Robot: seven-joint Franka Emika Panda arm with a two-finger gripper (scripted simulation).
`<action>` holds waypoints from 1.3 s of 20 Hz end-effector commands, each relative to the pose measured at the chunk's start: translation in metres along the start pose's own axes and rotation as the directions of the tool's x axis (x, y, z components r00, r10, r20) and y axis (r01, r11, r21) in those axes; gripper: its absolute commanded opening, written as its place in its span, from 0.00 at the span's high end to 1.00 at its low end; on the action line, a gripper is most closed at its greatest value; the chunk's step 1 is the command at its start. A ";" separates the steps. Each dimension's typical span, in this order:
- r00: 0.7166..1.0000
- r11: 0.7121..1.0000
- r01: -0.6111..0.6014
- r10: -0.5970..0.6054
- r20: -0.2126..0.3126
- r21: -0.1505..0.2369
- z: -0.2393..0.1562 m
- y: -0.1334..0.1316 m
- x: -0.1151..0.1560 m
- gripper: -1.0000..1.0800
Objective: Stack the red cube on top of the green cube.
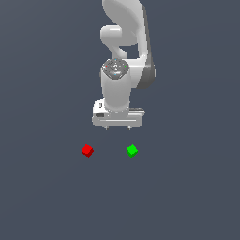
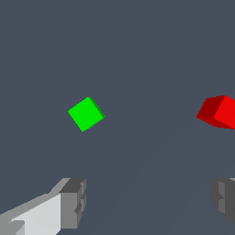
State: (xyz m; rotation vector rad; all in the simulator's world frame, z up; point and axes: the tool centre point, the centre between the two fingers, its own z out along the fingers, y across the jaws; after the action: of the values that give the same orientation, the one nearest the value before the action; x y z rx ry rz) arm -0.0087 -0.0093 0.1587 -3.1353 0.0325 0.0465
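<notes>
Closest to the wrist cam are my two finger pads (image 2: pixel 73 202), spread wide with nothing between them, so my gripper (image 1: pixel 117 127) is open and holding nothing. It hangs above the flat grey floor (image 1: pixel 47 197). Red cube (image 1: pixel 87 150) sits on the exterior view's left, green cube (image 1: pixel 132 150) on its right, well apart, both on the floor. Neither cube touches my fingers.
</notes>
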 end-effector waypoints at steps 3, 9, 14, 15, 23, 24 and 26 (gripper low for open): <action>1.000 1.000 -0.004 0.004 0.000 0.000 0.001 0.001 0.001 0.04; 0.998 0.998 -0.058 0.058 -0.004 -0.001 0.011 0.017 0.010 0.04; 0.988 0.988 -0.155 0.155 -0.010 -0.001 0.029 0.048 0.026 0.04; 0.984 0.984 -0.180 0.180 -0.012 -0.001 0.034 0.057 0.029 0.04; 0.926 0.926 -0.377 0.377 -0.025 0.004 0.071 0.126 0.050 0.04; 0.919 0.919 -0.394 0.394 -0.026 0.004 0.074 0.132 0.051 0.04; 0.906 0.906 -0.423 0.423 -0.027 0.006 0.080 0.143 0.052 0.04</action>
State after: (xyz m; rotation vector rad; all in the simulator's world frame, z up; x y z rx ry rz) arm 0.0367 -0.1445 0.0810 -3.0702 0.6733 0.0075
